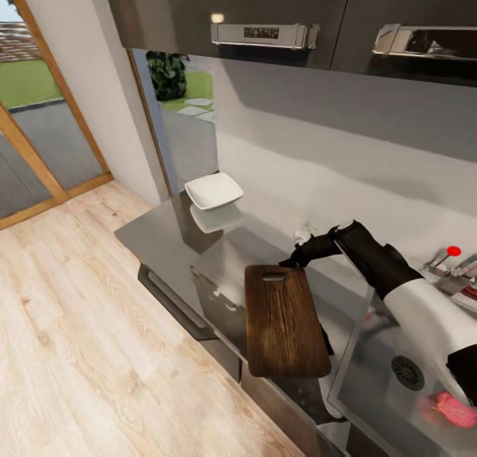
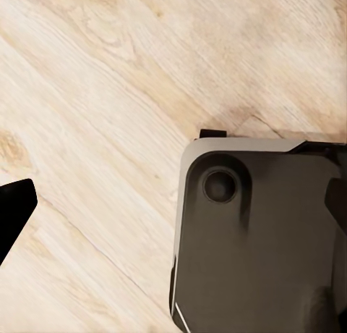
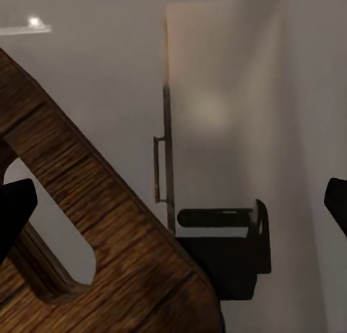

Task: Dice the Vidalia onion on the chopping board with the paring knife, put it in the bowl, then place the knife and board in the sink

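Hovering over far end of board (image 1: 283,324), right gripper (image 1: 289,262) sat just by slot hole, fingers spread wide in wrist view, nothing between them. Board lay flat on countertop (image 1: 165,245), near end overhanging front edge a bit. Bowl (image 1: 213,191) well apart from gripper, back by wall at counter's far corner. Onion (image 1: 456,408) down in sink (image 1: 371,384), near drain, well away from gripper, behind that arm. Left gripper (image 2: 173,210) pointed at wood floor (image 2: 94,94) and robot base (image 2: 260,239), fingertips at frame edges, spread, empty.
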You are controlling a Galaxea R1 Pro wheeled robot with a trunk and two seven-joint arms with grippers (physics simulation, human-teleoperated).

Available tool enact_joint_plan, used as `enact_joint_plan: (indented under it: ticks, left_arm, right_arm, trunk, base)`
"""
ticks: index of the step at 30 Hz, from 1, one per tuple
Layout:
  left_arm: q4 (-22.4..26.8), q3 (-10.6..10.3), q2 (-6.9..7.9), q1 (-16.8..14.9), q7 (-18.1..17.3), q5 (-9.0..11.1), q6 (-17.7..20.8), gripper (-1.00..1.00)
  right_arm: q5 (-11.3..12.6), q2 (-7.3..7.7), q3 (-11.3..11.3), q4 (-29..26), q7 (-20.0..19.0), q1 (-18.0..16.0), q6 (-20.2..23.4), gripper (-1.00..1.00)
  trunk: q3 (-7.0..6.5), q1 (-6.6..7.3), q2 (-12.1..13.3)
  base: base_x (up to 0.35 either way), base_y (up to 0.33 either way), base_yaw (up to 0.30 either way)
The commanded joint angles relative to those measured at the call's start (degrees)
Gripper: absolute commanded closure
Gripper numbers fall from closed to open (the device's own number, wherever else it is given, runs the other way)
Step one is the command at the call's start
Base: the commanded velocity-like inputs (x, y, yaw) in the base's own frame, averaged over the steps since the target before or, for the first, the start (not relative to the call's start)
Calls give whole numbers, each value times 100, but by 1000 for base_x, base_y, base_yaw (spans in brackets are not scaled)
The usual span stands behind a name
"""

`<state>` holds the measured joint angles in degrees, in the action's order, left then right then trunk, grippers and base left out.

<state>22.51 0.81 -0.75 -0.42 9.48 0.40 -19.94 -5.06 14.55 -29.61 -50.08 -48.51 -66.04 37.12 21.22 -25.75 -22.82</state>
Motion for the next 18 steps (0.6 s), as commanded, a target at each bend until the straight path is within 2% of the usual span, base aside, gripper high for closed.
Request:
enact_joint_plan:
  ticks: [1, 4, 13, 18]
  left_arm:
    - [-1, 7, -3, -2, 10, 4, -18, -100]
    - [-1, 7, -4, -2, 10, 4, -18, -100]
    - [-1, 7, -4, -2, 10, 4, -18, -100]
    - [-1, 7, -4, -2, 10, 4, -18, -100]
  right_arm:
    - [-56, 0, -17, -9, -33, -6, 6, -100]
    - [-143, -58, -128, -9, -17, -6, 6, -100]
    - [-552, -262, -157, -3, -16, -6, 6, -100]
    - [-695, -315, -159, -2, -17, -6, 6, -100]
  trunk:
    - [10, -3, -10]
    - [10, -3, -10]
    - [10, -3, -10]
    - [10, -3, -10]
  base:
    - [0, 0, 0]
    - [0, 0, 0]
    - [0, 0, 0]
    - [0, 0, 0]
